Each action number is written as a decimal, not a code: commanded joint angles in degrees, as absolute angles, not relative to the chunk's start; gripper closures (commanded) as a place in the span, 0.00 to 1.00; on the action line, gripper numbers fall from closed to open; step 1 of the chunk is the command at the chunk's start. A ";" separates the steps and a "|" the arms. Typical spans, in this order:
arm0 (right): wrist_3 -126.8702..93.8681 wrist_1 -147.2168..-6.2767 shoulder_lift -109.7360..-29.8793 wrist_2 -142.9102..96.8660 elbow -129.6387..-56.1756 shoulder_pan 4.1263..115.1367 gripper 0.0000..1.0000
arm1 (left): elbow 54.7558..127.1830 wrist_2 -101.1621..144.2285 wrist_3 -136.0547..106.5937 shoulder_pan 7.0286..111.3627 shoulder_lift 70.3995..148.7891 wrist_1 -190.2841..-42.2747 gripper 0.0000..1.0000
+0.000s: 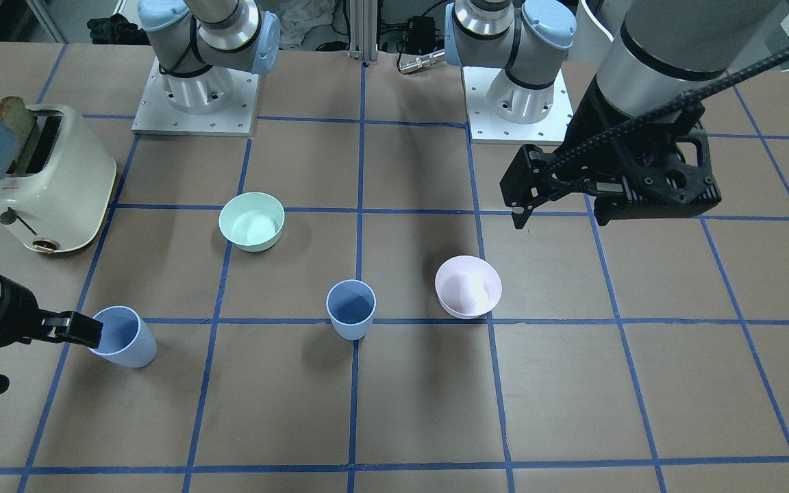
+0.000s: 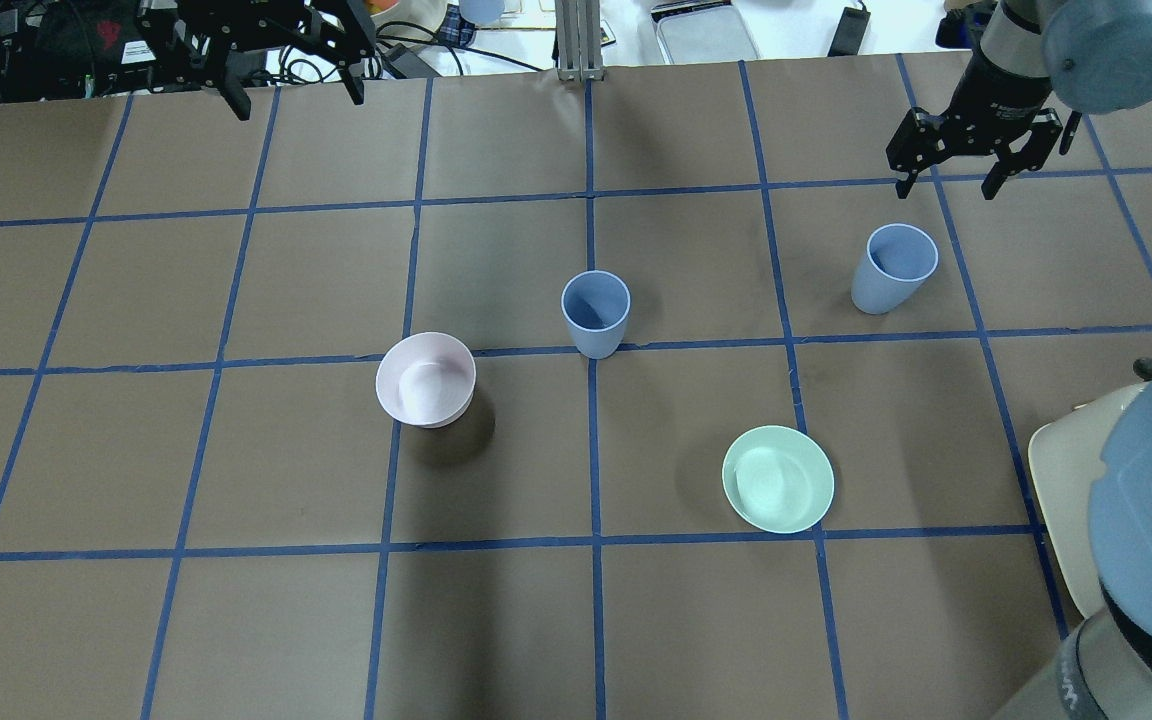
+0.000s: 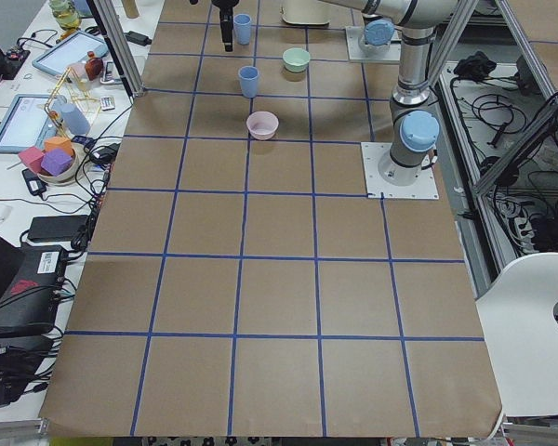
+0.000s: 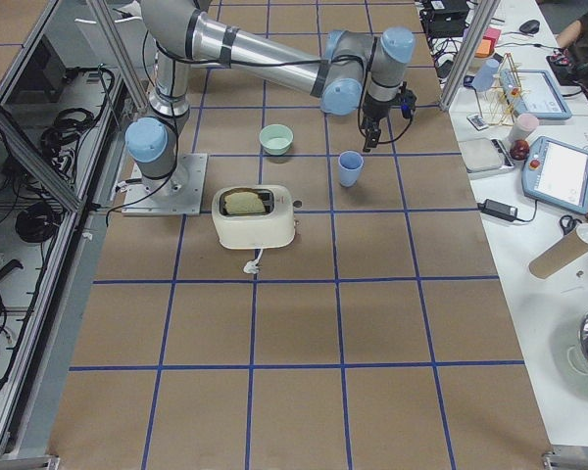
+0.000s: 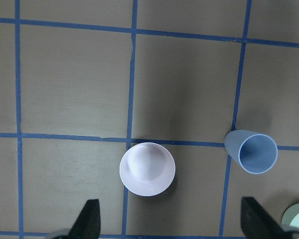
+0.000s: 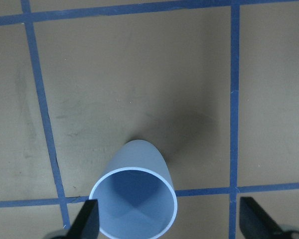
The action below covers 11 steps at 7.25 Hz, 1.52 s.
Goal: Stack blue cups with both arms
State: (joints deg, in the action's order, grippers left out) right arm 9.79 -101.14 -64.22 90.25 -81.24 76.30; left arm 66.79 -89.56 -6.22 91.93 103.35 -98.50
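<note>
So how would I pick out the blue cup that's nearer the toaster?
Find the cream toaster at one end of the table. The blue cup stands alone near it, by the open right gripper. The other blue cup sits mid-table beside a pink bowl.

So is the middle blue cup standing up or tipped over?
Standing up: the middle blue cup rests on its base, mouth facing up.
</note>
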 commanded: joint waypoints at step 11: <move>7.59 -104.24 -68.17 86.86 -89.21 76.72 1.00 | 68.73 -90.44 -3.25 91.58 101.78 -97.12 0.00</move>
State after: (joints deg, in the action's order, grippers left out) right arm 9.74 -104.59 -65.59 88.70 -89.32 76.28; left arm 68.73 -90.44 -3.26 91.60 101.81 -97.12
